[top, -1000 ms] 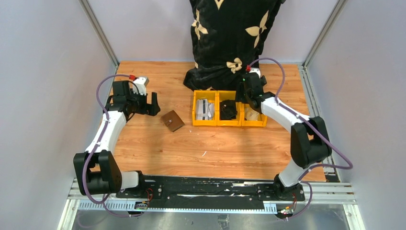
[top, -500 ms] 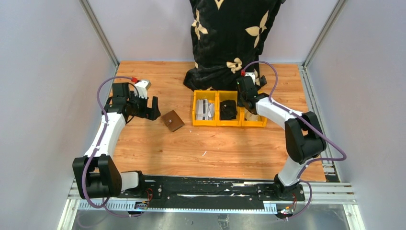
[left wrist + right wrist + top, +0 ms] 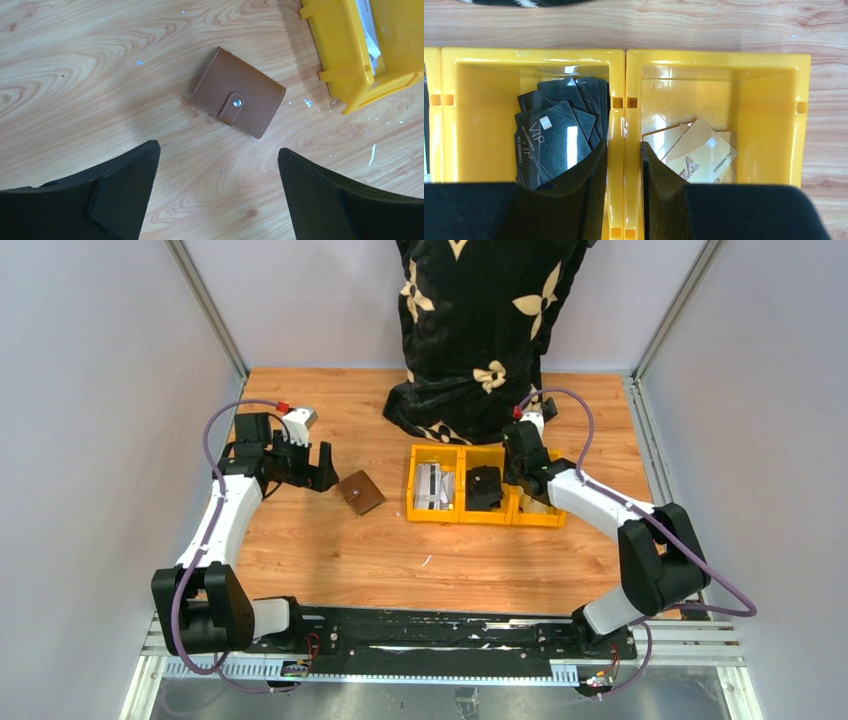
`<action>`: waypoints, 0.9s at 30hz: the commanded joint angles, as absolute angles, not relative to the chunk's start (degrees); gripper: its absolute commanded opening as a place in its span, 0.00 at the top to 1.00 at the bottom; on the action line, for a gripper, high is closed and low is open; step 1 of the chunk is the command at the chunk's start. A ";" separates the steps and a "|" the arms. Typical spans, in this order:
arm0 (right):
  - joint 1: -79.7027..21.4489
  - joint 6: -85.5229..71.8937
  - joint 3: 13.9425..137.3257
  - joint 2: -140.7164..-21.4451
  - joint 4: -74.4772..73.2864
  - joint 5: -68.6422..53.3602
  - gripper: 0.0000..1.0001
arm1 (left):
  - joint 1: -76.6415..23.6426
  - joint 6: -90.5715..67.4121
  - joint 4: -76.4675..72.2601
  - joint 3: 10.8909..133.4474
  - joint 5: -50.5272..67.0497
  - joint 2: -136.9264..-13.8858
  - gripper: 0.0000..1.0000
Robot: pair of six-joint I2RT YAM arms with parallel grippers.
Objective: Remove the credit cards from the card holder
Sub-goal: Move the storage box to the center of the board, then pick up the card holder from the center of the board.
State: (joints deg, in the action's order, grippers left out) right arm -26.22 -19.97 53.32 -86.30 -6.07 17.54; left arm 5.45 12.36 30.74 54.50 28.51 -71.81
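Note:
The brown card holder [image 3: 360,492] lies shut on the wood table, its snap strap fastened; it also shows in the left wrist view [image 3: 238,92]. No cards show in it. My left gripper [image 3: 321,468] is open and empty, just left of the holder and apart from it; in the left wrist view [image 3: 219,160] the holder lies ahead of the fingertips. My right gripper [image 3: 508,483] is shut on the joined walls between the middle and right yellow bins [image 3: 624,150]. Black cards [image 3: 555,135] lie in the middle bin and gold cards [image 3: 696,152] in the right one.
Three joined yellow bins [image 3: 440,517] stand right of the holder; the left one holds grey-white cards [image 3: 432,486]. A black cloth with tan flowers [image 3: 480,330] hangs at the back, reaching the table behind the bins. Grey walls stand close on both sides.
The row of yellow bins has shifted toward the near side and slightly right, with my right gripper on it. The left gripper has barely moved; the holder stays put.

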 commanded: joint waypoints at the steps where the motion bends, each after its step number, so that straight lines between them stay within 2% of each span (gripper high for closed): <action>1: -27.46 -20.35 52.89 -84.62 -8.90 19.37 0.75 | 5.54 11.66 30.31 55.20 29.99 -72.10 0.00; 6: -30.61 -22.55 55.16 -80.18 -10.50 23.53 0.27 | 5.54 10.89 30.90 56.71 29.58 -73.24 0.00; 7: -32.18 -22.24 56.00 -79.53 -10.10 24.34 0.21 | 5.56 10.62 31.26 57.05 29.10 -73.55 0.00; 12: -42.20 -19.34 64.87 -82.80 -9.78 23.35 0.18 | 7.10 9.32 33.49 59.89 28.16 -75.02 0.00; 18: -53.60 -14.25 82.59 -98.85 -12.73 16.37 0.15 | 11.62 9.17 37.04 63.29 28.31 -76.48 0.00; 23: -58.35 -11.44 96.27 -113.11 -16.44 12.41 0.12 | 15.30 10.24 39.51 64.49 29.26 -77.01 0.00; 27: -59.88 -10.11 102.39 -120.90 -16.58 11.98 0.09 | 16.32 12.01 41.33 64.63 30.69 -76.39 0.00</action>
